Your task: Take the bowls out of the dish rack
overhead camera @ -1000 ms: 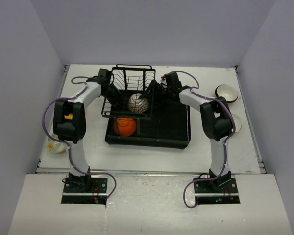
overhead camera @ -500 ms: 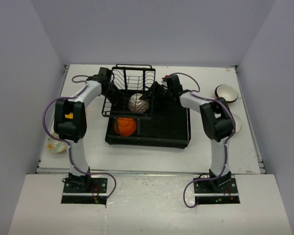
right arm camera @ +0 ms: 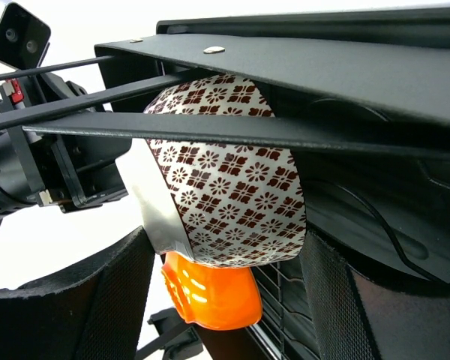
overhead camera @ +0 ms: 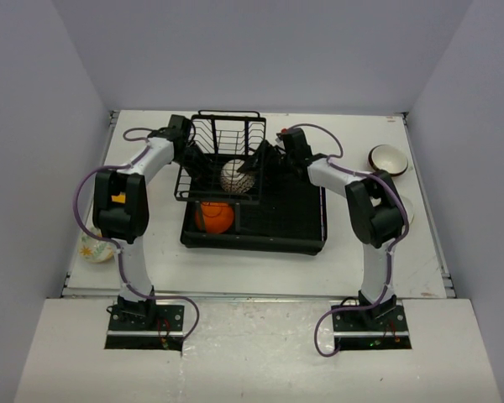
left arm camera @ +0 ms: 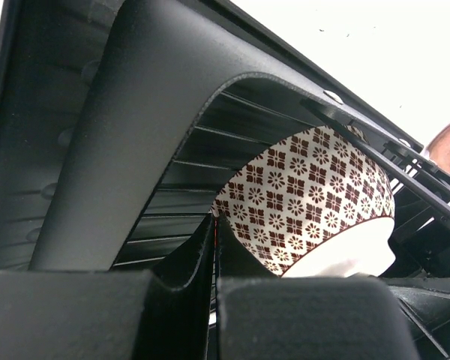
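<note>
The black dish rack [overhead camera: 277, 220] stands mid-table, its wire part [overhead camera: 227, 138] at the back. A white bowl with a brown floral pattern [overhead camera: 237, 177] stands on edge in the wire part. An orange bowl [overhead camera: 216, 217] lies just in front of it. My left gripper [overhead camera: 202, 164] is shut at the patterned bowl's [left arm camera: 315, 195] left side, its fingertips [left arm camera: 232, 255] pressed together close to the bowl. My right gripper [overhead camera: 257, 164] is open, and its fingers [right arm camera: 337, 300] straddle the patterned bowl [right arm camera: 232, 195]. The orange bowl [right arm camera: 210, 296] shows below it.
A red-brown bowl with a white inside [overhead camera: 387, 157] sits at the table's right edge. A pale bowl [overhead camera: 406, 210] is partly hidden behind my right arm. A light floral bowl [overhead camera: 96, 249] sits at the left edge. Rack bars [right arm camera: 232, 129] cross in front of the patterned bowl.
My right arm's elbow has swung a little to the right and covers more of the pale bowl. The left arm and the bowls in the rack have not moved.
</note>
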Robot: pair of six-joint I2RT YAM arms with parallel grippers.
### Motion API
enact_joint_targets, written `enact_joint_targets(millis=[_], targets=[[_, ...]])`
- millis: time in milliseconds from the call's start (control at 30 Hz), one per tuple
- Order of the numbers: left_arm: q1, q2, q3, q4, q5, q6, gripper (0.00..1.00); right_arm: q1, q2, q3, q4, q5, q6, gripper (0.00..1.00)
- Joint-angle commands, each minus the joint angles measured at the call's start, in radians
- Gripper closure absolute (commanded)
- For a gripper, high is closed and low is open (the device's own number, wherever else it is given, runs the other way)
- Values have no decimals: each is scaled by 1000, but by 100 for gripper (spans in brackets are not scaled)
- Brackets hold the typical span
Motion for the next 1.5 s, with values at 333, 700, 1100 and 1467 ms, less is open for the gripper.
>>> enact_joint_targets(millis=[333,700,1100,1467], targets=[[1,5,54,6,70,34,100,22,-131,-62,162,-56,18,20],[3,5,55,9,81,38,100,22,-113,-81,202,-71,38,16],[3,-4,43,17,98,34,100,25,-124,-210,454,19,212,32],[3,-5,40,23,115,26,100,30,-164,-240,491,65,221,32]])
